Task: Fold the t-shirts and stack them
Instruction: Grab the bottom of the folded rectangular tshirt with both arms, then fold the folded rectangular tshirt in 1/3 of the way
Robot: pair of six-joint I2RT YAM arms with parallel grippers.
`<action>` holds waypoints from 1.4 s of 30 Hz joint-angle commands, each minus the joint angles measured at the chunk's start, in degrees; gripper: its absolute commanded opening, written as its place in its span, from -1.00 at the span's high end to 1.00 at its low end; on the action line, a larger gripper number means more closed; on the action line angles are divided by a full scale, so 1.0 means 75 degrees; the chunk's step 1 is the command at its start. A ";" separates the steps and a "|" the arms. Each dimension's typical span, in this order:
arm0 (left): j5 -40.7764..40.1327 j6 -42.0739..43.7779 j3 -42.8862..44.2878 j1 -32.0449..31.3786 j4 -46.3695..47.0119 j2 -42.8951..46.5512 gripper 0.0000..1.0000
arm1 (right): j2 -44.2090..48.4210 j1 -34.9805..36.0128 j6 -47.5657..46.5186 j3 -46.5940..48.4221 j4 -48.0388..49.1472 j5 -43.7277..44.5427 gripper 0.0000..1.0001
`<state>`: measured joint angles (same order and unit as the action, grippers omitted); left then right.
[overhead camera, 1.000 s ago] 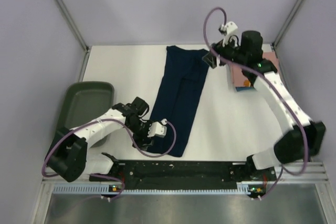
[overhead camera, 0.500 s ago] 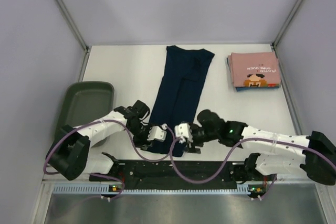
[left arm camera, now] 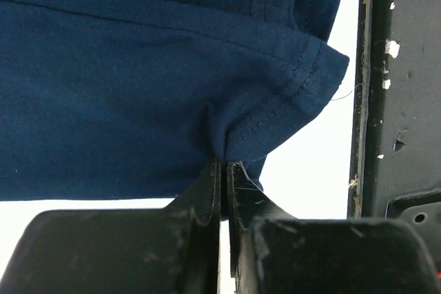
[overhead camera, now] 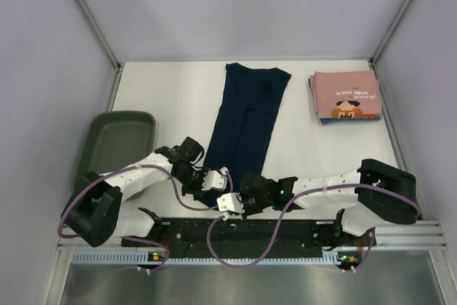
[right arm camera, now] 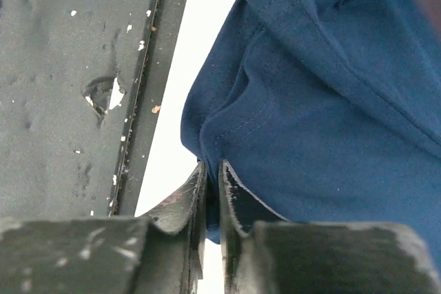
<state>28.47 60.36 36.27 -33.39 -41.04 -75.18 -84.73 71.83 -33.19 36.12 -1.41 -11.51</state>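
Observation:
The navy t-shirt (overhead camera: 246, 119) lies as a long folded strip, running from the back of the white table towards the near edge. Its near hem (left arm camera: 275, 115) is pinched at one corner by my left gripper (left arm camera: 224, 163), which is shut on the cloth. The hem's other corner (right arm camera: 227, 129) is caught in my right gripper (right arm camera: 212, 164), also shut on it. From above, both grippers (overhead camera: 213, 189) (overhead camera: 230, 203) sit close together at the strip's near end. The pink t-shirt (overhead camera: 346, 96) rests folded at the back right, print up.
A dark green tray (overhead camera: 118, 141) stands at the left, beside the left arm. The black mounting rail (overhead camera: 243, 237) runs along the near edge, just in front of both grippers. Grey walls enclose the table on three sides.
My right arm swung from the back right, near the pink shirt, down to the navy shirt's near hem. Both grippers went from open to shut on that hem.

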 commanded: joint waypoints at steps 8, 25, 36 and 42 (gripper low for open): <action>0.0810 -0.0337 0.0202 -0.0739 -0.1910 0.1373 1.00 | 0.1521 0.0863 0.0511 0.0352 -0.2915 0.0644 1.00; -0.0455 -0.2140 0.2720 -0.0974 -0.2076 0.1072 1.00 | 0.4348 -0.1383 0.0734 0.0340 -0.3352 -0.0247 1.00; -0.1651 -0.3160 0.4888 0.0044 -0.0962 -0.1751 1.00 | 0.2616 -0.4291 0.0804 0.0294 -0.0202 -0.0470 1.00; -0.1370 -0.3442 0.6108 0.0643 -0.0775 -0.3357 1.00 | 0.1093 -0.5006 0.0722 0.0784 0.1172 -0.0726 1.00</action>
<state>18.57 37.21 76.90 -30.59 -48.69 -95.22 -71.09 37.19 -27.40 37.98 -2.72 -14.55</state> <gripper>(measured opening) 0.021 0.017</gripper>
